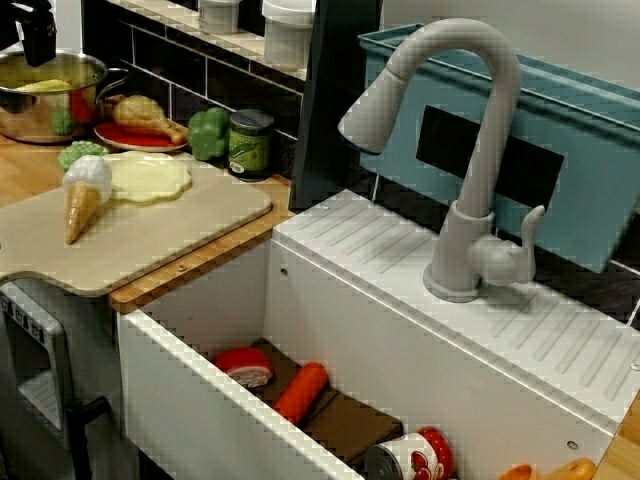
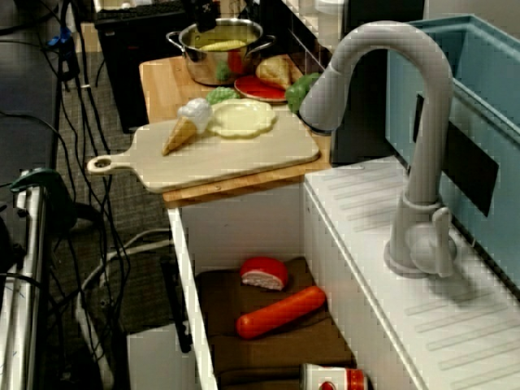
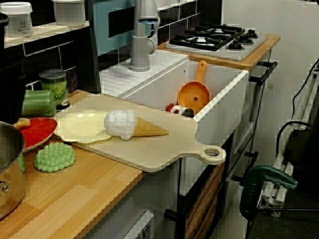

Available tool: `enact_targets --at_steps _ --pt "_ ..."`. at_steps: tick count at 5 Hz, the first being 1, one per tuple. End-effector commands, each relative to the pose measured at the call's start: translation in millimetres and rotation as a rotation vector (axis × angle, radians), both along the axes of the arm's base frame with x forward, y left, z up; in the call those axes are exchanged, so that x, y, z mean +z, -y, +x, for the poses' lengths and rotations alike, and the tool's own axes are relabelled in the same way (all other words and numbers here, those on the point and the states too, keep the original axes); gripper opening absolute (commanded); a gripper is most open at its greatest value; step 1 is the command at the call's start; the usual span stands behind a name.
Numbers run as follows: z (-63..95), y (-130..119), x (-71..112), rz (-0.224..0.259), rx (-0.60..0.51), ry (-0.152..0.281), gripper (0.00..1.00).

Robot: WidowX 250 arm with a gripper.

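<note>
My gripper (image 1: 38, 45) shows only as a dark shape at the top left of the close view of the sink, hanging just above a steel pot (image 1: 45, 95). The pot holds a yellow corn cob. In the high view along the counter the gripper (image 2: 203, 15) is again over the pot (image 2: 221, 53), and its fingers are just inside the frame. Nothing can be seen in its grasp. A toy ice cream cone (image 1: 85, 195) lies on a wooden cutting board (image 1: 170, 235) beside a pale yellow plate (image 1: 150, 178).
Behind the board are a red plate with a chicken drumstick (image 1: 145, 118), a green pepper (image 1: 208, 133), a green can (image 1: 250, 143) and a bumpy green piece (image 3: 55, 157). The sink (image 1: 200, 400) holds an orange sausage (image 1: 300, 392), a red wedge (image 1: 243, 367), a can (image 1: 410, 458) and an orange strainer (image 3: 194, 94). A grey faucet (image 1: 470, 150) rises behind it.
</note>
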State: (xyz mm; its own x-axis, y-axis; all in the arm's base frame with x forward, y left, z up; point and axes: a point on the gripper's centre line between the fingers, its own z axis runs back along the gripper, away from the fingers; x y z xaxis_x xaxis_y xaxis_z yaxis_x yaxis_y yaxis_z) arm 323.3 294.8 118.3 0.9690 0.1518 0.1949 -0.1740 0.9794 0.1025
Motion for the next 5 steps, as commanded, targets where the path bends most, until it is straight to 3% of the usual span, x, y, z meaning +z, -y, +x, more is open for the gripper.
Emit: enact_targets --at_steps 1,4,5 --pt "-24.0 21.7 28.1 0.063 -0.093 0.052 1.00" --pt "-38.9 54.3 16.0 0.073 -0.129 0.022 1.00" --pt "-41.6 71.0 4.3 0.117 -0.150 0.011 1.00"
